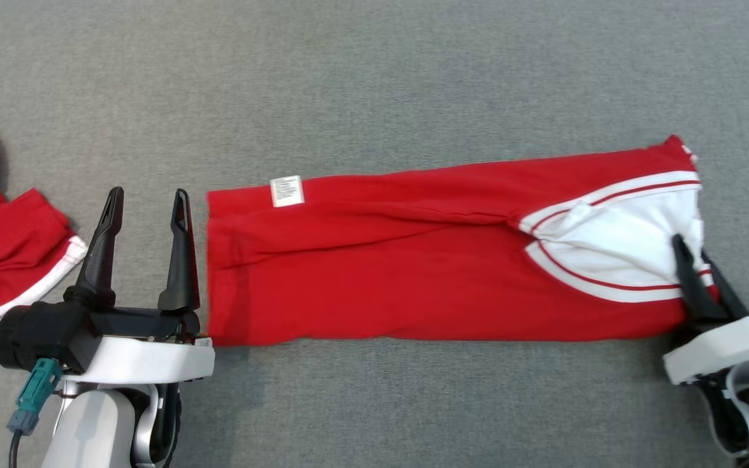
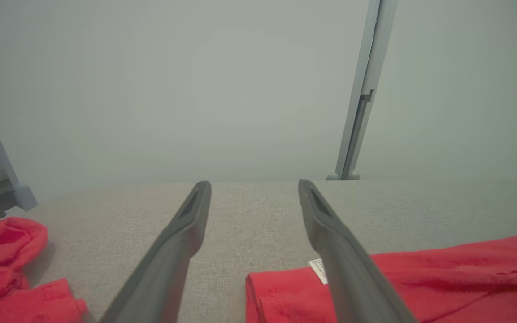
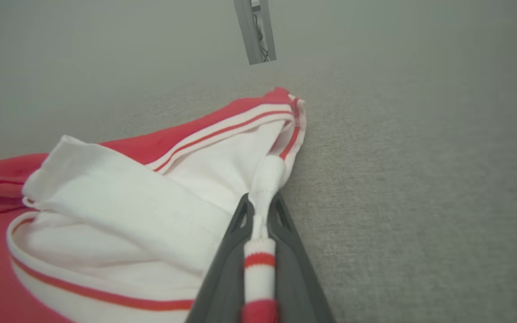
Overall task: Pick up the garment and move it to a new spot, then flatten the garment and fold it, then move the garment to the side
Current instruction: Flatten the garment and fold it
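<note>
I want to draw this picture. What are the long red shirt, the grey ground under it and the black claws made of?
Long red folded garment: soft matte knit, probably cotton; it creases, and its white striped trim is ribbed. Grey flecked surface: likely felt or short carpet, matte weave. Left claw: smooth dark fingers, seemingly hard plastic.

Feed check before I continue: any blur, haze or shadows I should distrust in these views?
Head view: sharp, evenly lit, a soft shadow beside the left gripper, at the edge of the garment. Left wrist view: hazy, washed-out backdrop beyond the grey surface. Right wrist view: far end blurred, but the white trim pinched in the right gripper reads clearly.
</note>
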Robot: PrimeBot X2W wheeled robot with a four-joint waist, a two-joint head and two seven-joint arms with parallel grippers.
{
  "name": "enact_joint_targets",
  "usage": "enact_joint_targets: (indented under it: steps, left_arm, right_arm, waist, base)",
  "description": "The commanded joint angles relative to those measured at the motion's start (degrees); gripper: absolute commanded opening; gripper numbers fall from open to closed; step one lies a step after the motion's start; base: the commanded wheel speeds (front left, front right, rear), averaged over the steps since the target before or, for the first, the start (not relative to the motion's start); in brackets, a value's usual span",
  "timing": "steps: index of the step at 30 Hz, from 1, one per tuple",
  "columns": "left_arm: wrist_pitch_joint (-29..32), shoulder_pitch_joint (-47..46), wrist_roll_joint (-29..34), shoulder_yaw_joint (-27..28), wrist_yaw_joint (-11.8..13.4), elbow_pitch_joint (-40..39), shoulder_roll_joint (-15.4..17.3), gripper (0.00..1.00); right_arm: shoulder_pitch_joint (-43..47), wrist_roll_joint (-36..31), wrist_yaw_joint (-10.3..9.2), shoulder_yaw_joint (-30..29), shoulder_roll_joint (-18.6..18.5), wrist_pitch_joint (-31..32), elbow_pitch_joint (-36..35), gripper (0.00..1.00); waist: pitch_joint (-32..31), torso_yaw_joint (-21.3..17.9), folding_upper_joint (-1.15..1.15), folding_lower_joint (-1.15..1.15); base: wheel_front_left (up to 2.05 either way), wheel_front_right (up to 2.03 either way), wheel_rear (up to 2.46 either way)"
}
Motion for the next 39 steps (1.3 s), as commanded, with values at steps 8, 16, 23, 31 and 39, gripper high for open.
enact_joint_targets:
  steps: [8, 16, 23, 31, 39]
  left_arm:
    - [-0.2, -1.1, 0.7, 0.4, -0.9, -0.3, 1.0, 1.0]
    - [-0.1, -0.6, 0.0, 0.4, -0.9, -0.5, 1.3, 1.0]
    - [0.2, -0.9, 0.2, 0.1, -0.8, -0.5, 1.9, 1.0]
    - [0.5, -1.9, 0.4, -1.1, -0.8, -0.5, 1.7, 1.0]
    - [0.3, -2.6, 0.0, -2.3, -1.2, 0.1, 0.9, 1.0]
  right_arm:
    - [2.6, 0.5, -0.14, -6.6, -7.3, -2.1, 2.2, 0.0]
    - [0.2, -0.8, -0.13, -8.3, -6.0, -2.7, -1.3, 0.0]
    - [-1.8, -4.6, -0.09, -3.8, -3.8, -0.1, -12.7, 0.0]
    - [-4.2, -8.0, -0.09, 10.2, 2.5, 9.8, -27.0, 0.0]
    - [-7.3, -6.2, -0.09, 19.9, 9.3, 10.9, -20.5, 0.0]
  waist:
    - [-0.4, -3.4, 0.0, 0.0]
    - [-1.0, -5.2, 0.0, 0.0]
    - [-1.3, -5.4, 0.0, 0.0]
    - [-1.4, -3.9, 0.0, 0.0]
    - [-0.5, -0.9, 0.0, 0.0]
  base:
    - [0.0, 0.0, 0.0]
    - [0.0, 0.0, 0.0]
    - [0.0, 0.0, 0.0]
    - [0.0, 0.0, 0.0]
    - [0.0, 0.0, 0.0]
